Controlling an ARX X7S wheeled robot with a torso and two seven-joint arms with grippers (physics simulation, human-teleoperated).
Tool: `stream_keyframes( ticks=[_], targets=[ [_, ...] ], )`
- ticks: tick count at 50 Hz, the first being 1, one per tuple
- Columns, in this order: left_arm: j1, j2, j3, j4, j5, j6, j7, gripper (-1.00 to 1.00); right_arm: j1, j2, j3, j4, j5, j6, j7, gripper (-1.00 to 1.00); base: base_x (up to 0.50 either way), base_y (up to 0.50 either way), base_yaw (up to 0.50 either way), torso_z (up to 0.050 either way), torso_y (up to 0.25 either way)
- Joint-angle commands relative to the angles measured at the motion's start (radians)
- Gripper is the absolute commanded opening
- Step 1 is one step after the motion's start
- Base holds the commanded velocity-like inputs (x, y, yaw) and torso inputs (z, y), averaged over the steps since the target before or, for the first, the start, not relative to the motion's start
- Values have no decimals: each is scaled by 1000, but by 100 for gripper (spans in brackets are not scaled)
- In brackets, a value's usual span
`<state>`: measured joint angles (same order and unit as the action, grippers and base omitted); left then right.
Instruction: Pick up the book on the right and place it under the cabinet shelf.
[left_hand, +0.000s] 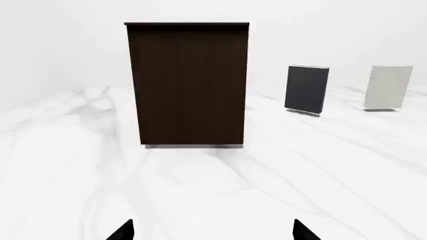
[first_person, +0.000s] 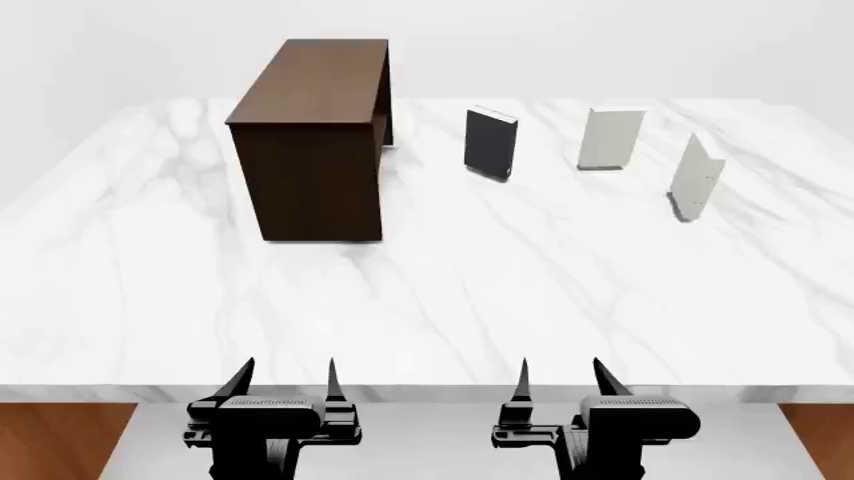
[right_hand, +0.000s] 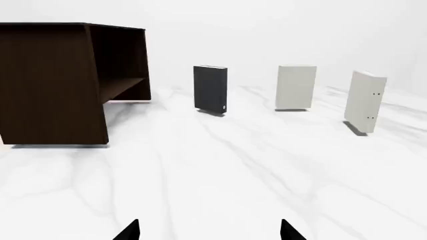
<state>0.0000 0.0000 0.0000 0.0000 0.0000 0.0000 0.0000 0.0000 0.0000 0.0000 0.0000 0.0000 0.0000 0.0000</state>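
White marble table (first_person: 441, 300) holds three upright books, covers showing no writing.

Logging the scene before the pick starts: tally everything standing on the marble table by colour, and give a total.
Dark brown: 1, the cabinet shelf
Black: 1, the black book
Pale: 2, the greyer pale book in the middle and the book at far right
Total: 4

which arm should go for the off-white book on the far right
Right. The off-white book stands upright at the table's right side, ahead of the right gripper. The left gripper sits in front of the cabinet, farther away. Both have open jaws, holding nothing.
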Motion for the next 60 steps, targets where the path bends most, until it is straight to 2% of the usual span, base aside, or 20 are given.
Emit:
stream_keyframes(
  ticks=[1,13,19,28,48,60],
  targets=[
    [-2,-16,17,11,-19,-11,-18,100,0,15,-21,-6,12,6,22,100,0,0,0,0,0],
    [-45,-61,56,270,-69,-244,-47,100,42,59,-68,-333,41,303,66,100,0,0,0,0,0],
    [-111,-80,48,419,-113,-403,-53,100,111,85,-84,-486,48,474,65,100,0,0,0,0,0],
    [-233,-101,40,540,-157,-575,-71,100,245,124,-101,-632,47,685,61,100,0,0,0,0,0],
    [-503,-133,-10,607,-241,-819,-103,100,560,165,-86,-738,59,980,66,100,0,0,0,0,0],
    [-580,-149,-8,607,-261,-871,-111,100,670,177,-75,-763,65,1065,70,100,0,0,0,0,0]
  ],
)
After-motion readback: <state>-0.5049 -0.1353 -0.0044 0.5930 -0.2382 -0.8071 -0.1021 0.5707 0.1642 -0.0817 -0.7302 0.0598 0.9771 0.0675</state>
